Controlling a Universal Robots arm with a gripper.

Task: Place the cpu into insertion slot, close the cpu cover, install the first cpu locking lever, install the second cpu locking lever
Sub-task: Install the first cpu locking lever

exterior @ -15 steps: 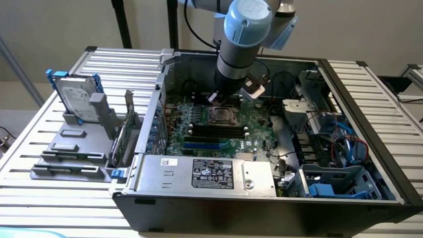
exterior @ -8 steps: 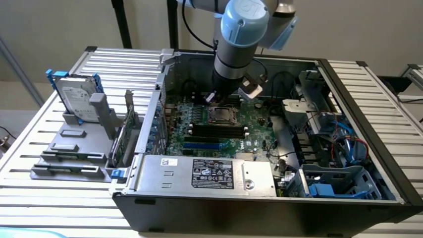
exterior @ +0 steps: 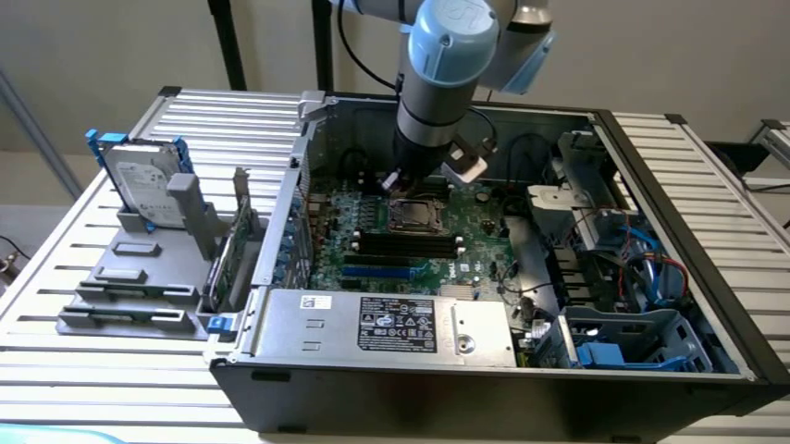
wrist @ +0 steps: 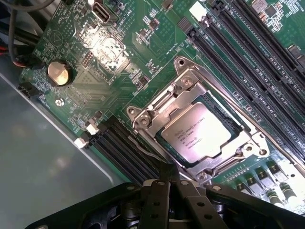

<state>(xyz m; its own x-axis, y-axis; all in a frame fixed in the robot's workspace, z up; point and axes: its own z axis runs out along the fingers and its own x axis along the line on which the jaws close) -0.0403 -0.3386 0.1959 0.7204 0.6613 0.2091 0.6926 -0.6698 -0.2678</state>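
Observation:
The cpu (wrist: 200, 133), with its silvery-grey top, lies flat in the insertion slot (wrist: 138, 117) of the green motherboard (wrist: 109, 57). The cpu cover (wrist: 188, 93) lies down over it, framing the chip. A thin wire lever (wrist: 143, 145) runs along the socket edge nearest my gripper, and another runs along the far edge (wrist: 228, 98). My gripper (wrist: 167, 179) is shut with nothing between its fingers, its dark tip at the socket's edge by the near lever. In the exterior view the gripper (exterior: 410, 182) hangs just above the socket (exterior: 413, 215) inside the open computer case.
Long black memory slots (wrist: 248, 52) flank the socket on both sides. A coin battery (wrist: 59, 72) sits on the board. The case holds a power supply (exterior: 383, 324), cables and a blue drive cage (exterior: 630, 347). A hard drive (exterior: 142, 180) stands on the slatted table.

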